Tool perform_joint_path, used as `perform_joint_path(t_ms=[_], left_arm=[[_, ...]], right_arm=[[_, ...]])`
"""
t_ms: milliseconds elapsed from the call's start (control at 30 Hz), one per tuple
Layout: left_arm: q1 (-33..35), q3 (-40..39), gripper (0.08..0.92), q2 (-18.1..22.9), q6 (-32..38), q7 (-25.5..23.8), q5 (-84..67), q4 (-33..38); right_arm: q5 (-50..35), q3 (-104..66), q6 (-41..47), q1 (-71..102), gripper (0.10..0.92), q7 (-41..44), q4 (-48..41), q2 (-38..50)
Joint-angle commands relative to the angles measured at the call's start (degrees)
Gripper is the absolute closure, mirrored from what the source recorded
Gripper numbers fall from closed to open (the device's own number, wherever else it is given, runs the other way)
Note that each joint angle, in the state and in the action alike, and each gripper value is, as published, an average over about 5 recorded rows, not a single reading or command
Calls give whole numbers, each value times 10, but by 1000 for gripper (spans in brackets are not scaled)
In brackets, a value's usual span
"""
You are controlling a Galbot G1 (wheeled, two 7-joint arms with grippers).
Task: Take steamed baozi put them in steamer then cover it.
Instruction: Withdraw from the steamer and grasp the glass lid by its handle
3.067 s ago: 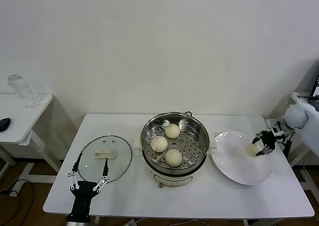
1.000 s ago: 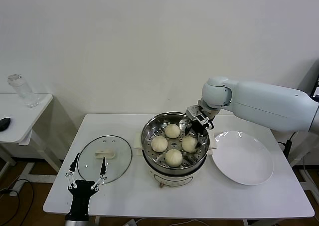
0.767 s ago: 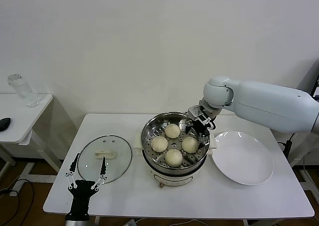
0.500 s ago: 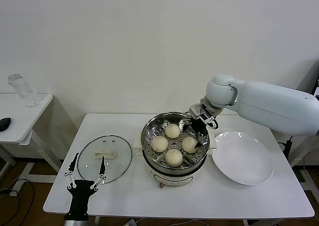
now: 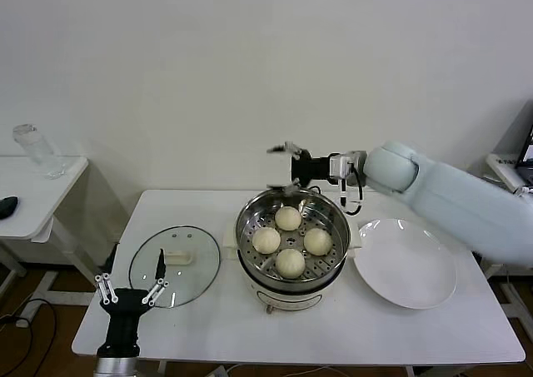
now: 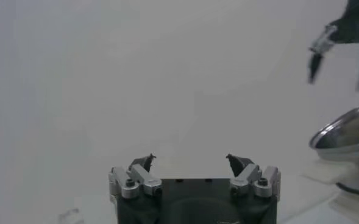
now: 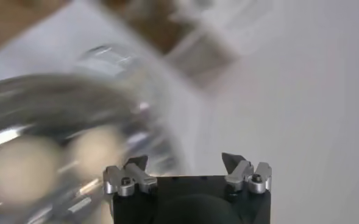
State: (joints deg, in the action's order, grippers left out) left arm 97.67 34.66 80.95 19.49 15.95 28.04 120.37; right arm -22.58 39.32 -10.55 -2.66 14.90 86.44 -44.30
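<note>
Four buns (image 5: 291, 240) lay in the steamer (image 5: 292, 237) on the table (image 5: 333, 327). The right gripper (image 5: 285, 167) hung above the steamer's far rim, fingers spread wide and empty, well clear of the buns. The left gripper (image 5: 131, 280) hung wide open in the air on the near side of the glass lid (image 5: 175, 265), not touching its handle.

Right gripper (image 5: 281, 168) raised, empty, jaws apart, left gripper (image 5: 131, 280) also raised, agape

In the right wrist view the steamer (image 7: 57, 140) and its steamed baozi (image 7: 97, 146) are smeared with blur, while the head view's 3 o'clock edge crops the right arm (image 5: 466, 202).
</note>
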Motion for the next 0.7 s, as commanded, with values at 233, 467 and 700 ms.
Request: perform_joint_path(t_ms=[233, 467, 700], left_arm=[[-22, 26, 177, -24, -4, -10, 64, -7], [-29, 52, 177, -30, 19, -8, 151, -42], [-24, 60, 177, -40, 11, 7, 267, -75]], right_arm=[[7, -547, -150, 545, 203, -306, -5, -104], [18, -639, -197, 678, 203, -294, -6, -154], [11, -678, -219, 754, 203, -276, 5, -175]])
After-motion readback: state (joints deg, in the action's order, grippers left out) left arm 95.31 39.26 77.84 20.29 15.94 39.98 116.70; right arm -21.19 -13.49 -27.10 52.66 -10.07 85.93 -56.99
